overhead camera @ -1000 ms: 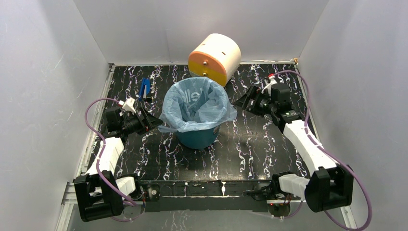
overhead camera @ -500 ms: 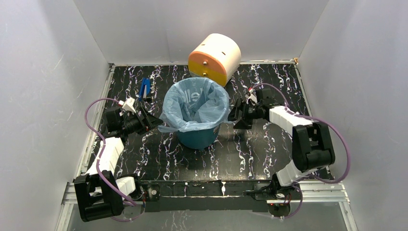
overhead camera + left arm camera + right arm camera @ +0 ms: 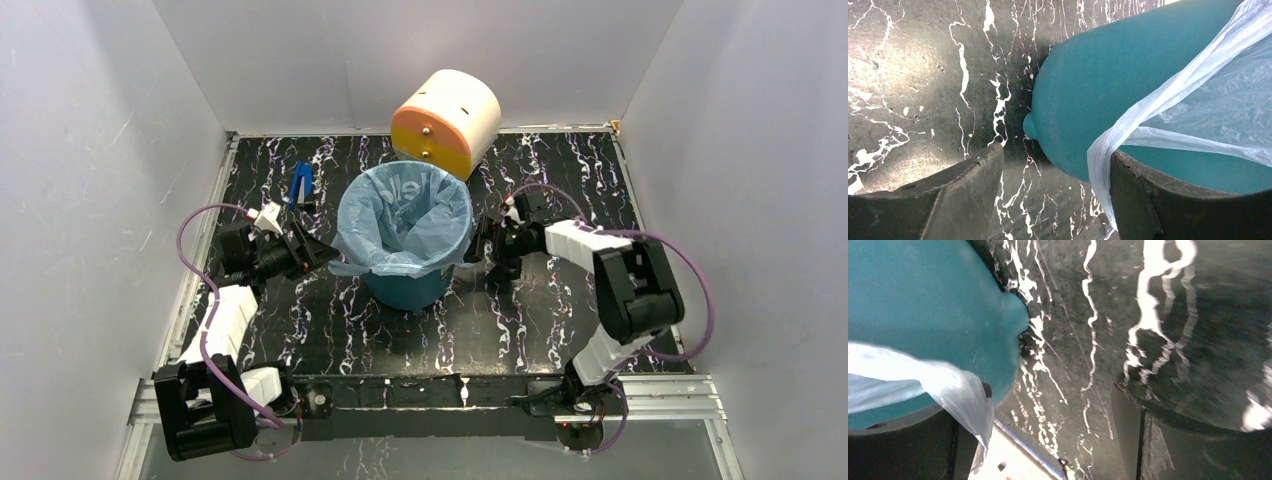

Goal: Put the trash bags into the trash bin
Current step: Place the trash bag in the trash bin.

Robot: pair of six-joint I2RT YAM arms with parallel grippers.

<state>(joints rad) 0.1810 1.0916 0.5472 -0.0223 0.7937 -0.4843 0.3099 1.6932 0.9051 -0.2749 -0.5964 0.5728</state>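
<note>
Trash bag (image 3: 405,215) is sitting inside the bin (image 3: 410,287) as a liner, hem folding over the rim and flaring out both sides. L gripper (image 3: 322,254) is hovering just beside the bin's left wall, jaws standing wide, holding nothing; hem is hanging right by one finger. R gripper (image 3: 484,249) is hovering at the right wall, jaws likewise wide, a flap apparently draping across one finger. Risk: plastic snagging on a finger during pull-back, dragging the liner off the rim or tipping the bin.
</note>
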